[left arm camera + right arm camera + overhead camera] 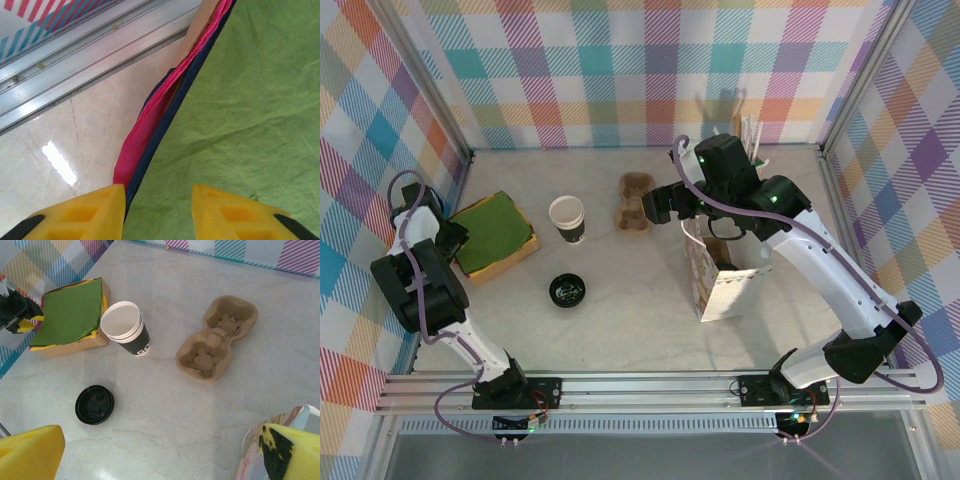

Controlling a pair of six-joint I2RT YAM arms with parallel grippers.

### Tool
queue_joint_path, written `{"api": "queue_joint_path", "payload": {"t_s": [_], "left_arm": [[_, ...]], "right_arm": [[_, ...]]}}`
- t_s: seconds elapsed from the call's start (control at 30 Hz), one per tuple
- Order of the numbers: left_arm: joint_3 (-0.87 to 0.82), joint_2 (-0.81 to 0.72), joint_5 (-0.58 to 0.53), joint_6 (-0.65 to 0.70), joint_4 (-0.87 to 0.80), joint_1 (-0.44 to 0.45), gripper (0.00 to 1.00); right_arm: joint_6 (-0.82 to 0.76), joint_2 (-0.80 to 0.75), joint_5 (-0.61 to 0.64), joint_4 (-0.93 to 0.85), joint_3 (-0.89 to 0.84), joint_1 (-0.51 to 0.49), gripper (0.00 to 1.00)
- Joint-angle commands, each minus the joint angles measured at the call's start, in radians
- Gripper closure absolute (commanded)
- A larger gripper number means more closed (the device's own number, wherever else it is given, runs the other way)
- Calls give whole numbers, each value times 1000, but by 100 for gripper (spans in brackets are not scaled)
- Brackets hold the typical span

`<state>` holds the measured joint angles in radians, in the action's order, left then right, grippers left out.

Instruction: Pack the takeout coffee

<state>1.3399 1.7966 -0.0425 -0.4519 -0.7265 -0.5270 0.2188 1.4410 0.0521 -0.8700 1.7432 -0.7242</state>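
Observation:
The takeout coffee, a lidless dark paper cup (567,218) (125,327) with a white rim, stands upright at mid-table. A loose black lid (566,290) (94,404) lies flat in front of it. The white paper bag (725,280) (250,460) stands open on the right. My right gripper (658,205) (160,460) hovers open above the table beside the bag's far corner, nothing between its fingers. My left gripper (450,235) (158,210) is open, its jaws apart over the left edge of the green napkins (240,100).
A shallow cardboard box with green napkins (495,235) (72,312) on pink and blue layers sits at the left. A brown two-cup pulp carrier (633,203) (216,337) lies behind centre. Metal frame rails and checked walls enclose the table.

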Motion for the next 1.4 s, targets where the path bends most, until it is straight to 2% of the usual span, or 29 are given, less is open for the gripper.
{"api": "queue_joint_path", "payload": {"t_s": [0.0, 0.87, 1.27, 1.37], "left_arm": [[18, 21, 14, 17, 9, -13, 61], [-19, -16, 82, 21, 61, -14, 64], [-9, 0, 28, -4, 1, -13, 68], [-16, -2, 25, -10, 0, -13, 73]], "right_arm": [[-19, 4, -1, -10, 27, -7, 1], [-19, 8, 0, -7, 19, -7, 1], [-21, 9, 2, -5, 18, -7, 1], [-21, 9, 2, -6, 18, -7, 1]]}}
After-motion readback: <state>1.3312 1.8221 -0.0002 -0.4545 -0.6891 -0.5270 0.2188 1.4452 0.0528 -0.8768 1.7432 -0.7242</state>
